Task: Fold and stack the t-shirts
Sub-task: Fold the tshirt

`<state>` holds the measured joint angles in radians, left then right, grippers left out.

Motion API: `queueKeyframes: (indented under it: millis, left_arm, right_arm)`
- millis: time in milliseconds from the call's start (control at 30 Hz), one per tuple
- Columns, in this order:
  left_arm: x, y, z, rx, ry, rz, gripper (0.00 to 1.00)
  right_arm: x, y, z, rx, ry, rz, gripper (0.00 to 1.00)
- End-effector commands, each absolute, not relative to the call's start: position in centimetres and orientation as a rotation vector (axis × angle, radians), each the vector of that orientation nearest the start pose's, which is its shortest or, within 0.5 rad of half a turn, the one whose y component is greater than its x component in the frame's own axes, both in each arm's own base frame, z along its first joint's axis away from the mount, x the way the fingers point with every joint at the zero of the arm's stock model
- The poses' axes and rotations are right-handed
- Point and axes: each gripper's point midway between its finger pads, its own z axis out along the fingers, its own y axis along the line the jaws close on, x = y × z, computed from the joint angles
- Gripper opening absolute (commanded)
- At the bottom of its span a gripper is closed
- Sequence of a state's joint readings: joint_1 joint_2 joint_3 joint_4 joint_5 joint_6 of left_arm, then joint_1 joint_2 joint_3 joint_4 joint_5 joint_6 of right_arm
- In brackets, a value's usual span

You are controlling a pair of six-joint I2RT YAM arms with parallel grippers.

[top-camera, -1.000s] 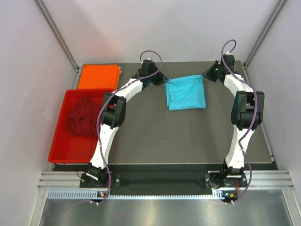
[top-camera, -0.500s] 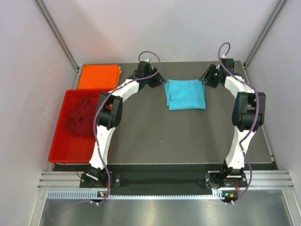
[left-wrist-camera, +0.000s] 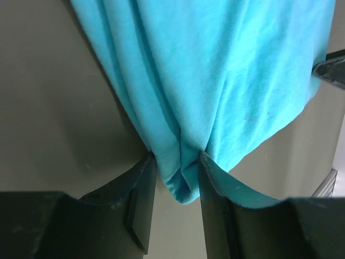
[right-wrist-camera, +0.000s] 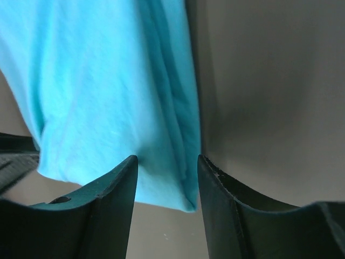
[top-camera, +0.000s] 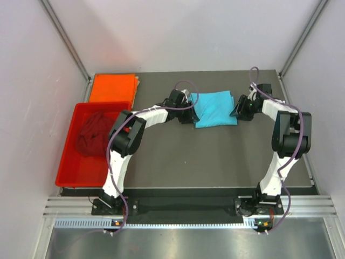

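From where I stood, the turquoise t-shirt (top-camera: 214, 109) lay as a folded rectangle at far ctr of the worktop (top-camera: 205, 156), w/ one arm at each short side. The L gripper (left-wrist-camera: 177, 158) sat at the shirt's near-left corner. A bunch of cloth filled the gap btwn its fingers and touched both, with creases running into them, but I could not tell if it was clamped or only straddled. The R gripper (right-wrist-camera: 167, 159) sat at the near-right corner. Its fingers stood parted over the layered side edge and the cloth filled the gap btwn them, but I could not tell if it was pinched. Judgement: this symmetric pos. at the two near corners suited lifting the near edge level for one more fold, or carrying the piece w/o it opening out. The orange t-shirt (top-camera: 112, 87) lay folded flat at the far-left corner, prob. the base of the stack. The maroon t-shirt (top-camera: 92, 134) lay crumpled in the red tray (top-camera: 81, 178) at the left edge, not yet folded. For room, open worktop lay on the near side of the turquoise piece and btwn it and the orange one. The far edge and wall were close behind it. The L forearm lay across the route to the orange piece, so a leftward carry looked likely to need lift first.
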<state>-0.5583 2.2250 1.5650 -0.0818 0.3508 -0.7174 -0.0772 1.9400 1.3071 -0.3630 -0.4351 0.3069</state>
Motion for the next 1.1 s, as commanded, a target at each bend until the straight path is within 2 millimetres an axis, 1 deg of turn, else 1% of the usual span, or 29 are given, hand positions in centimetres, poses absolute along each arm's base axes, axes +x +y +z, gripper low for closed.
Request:
queueKeyframes:
  millis: [0, 67, 133, 167, 200, 267, 300, 333, 400, 467, 500, 533, 567, 600, 633, 667, 733, 833, 900, 933, 967, 1033, 1067]
  left_arm:
    - [44.0, -36.3, 7.1, 0.018, 2.398, -1.026, 0.42]
    - [43.9, -36.2, 6.8, 0.01, 2.409, -1.022, 0.41]
    - [43.7, -35.9, 6.2, -0.002, 2.423, -1.005, 0.37]
    - [43.6, -35.8, 6.0, -0.003, 2.428, -1.0, 0.33]
    - [43.2, -35.6, 5.7, -0.014, 2.439, -0.997, 0.19]
    - [43.0, -35.4, 5.5, -0.031, 2.443, -0.994, 0.1]
    - [42.6, -35.4, 5.5, -0.039, 2.449, -1.008, 0.03]
    - [42.3, -35.4, 5.5, -0.04, 2.456, -1.015, 0.0]
    - [41.7, -35.3, 5.4, -0.058, 2.475, -1.037, 0.0]
    - [40.9, -35.5, 5.7, -0.064, 2.483, -1.077, 0.0]
    - [40.5, -35.2, 6.0, -0.07, 2.485, -1.079, 0.0]
    - [40.3, -35.1, 6.4, -0.072, 2.479, -1.081, 0.0]
    - [40.0, -34.8, 7.1, -0.081, 2.471, -1.081, 0.05]
    - [39.9, -34.7, 7.5, -0.081, 2.466, -1.08, 0.1]
    - [39.9, -34.6, 7.9, -0.084, 2.457, -1.077, 0.22]
    - [39.6, -34.5, 8.6, -0.085, 2.446, -1.081, 0.27]
    - [39.4, -34.3, 9.2, -0.082, 2.435, -1.078, 0.35]
    - [38.8, -34.3, 9.7, -0.057, 2.426, -1.077, 0.38]
    - [38.3, -34.5, 10.0, -0.033, 2.417, -1.088, 0.4]
    - [38.0, -34.6, 9.9, -0.026, 2.423, -1.09, 0.41]
    - [37.9, -35.2, 10.5, 0.008, 2.396, -1.117, 0.45]
    - [37.5, -35.7, 10.1, 0.045, 2.4, -1.118, 0.46]
    - [37.4, -35.8, 9.7, 0.05, 2.412, -1.113, 0.46]
  right_arm:
    - [43.9, 4.7, 5.6, 0.264, 2.488, 0.68, 0.48]
    - [43.6, 4.4, 5.6, 0.272, 2.477, 0.68, 0.45]
    - [43.2, 4.2, 5.0, 0.287, 2.482, 0.676, 0.38]
    - [43.0, 4.0, 4.7, 0.295, 2.489, 0.672, 0.24]
    - [42.9, 3.9, 4.7, 0.299, 2.492, 0.668, 0.18]
    - [42.5, 3.3, 4.3, 0.32, 2.501, 0.652, 0.07]
    - [42.2, 3.1, 4.1, 0.332, 2.508, 0.65, 0.05]
    - [42.1, 2.8, 4.3, 0.345, 2.503, 0.644, 0.04]
    - [41.2, 2.9, 4.0, 0.369, 2.524, 0.647, 0.02]
    - [40.5, 3.5, 4.3, 0.368, 2.519, 0.682, 0.03]
    - [39.7, 3.8, 3.8, 0.383, 2.529, 0.695, 0.03]
    - [39.4, 3.9, 4.0, 0.38, 2.521, 0.7, 0.03]
    - [39.0, 4.0, 3.8, 0.385, 2.525, 0.704, 0.04]
    - [38.3, 4.1, 3.4, 0.389, 2.536, 0.706, 0.04]
    - [38.1, 4.2, 3.5, 0.388, 2.531, 0.71, 0.06]
    - [38.1, 4.3, 3.5, 0.379, 2.521, 0.718, 0.06]
    - [37.7, 4.4, 3.6, 0.385, 2.52, 0.721, 0.08]
    - [37.4, 4.4, 3.9, 0.39, 2.52, 0.716, 0.1]
    - [37.0, 4.5, 3.9, 0.4, 2.527, 0.722, 0.13]
    - [36.9, 4.5, 4.2, 0.403, 2.522, 0.727, 0.14]
    - [36.6, 4.7, 4.1, 0.425, 2.523, 0.738, 0.15]
    - [36.4, 5.1, 4.6, 0.423, 2.506, 0.769, 0.16]
    - [35.9, 5.3, 4.3, 0.44, 2.51, 0.775, 0.16]
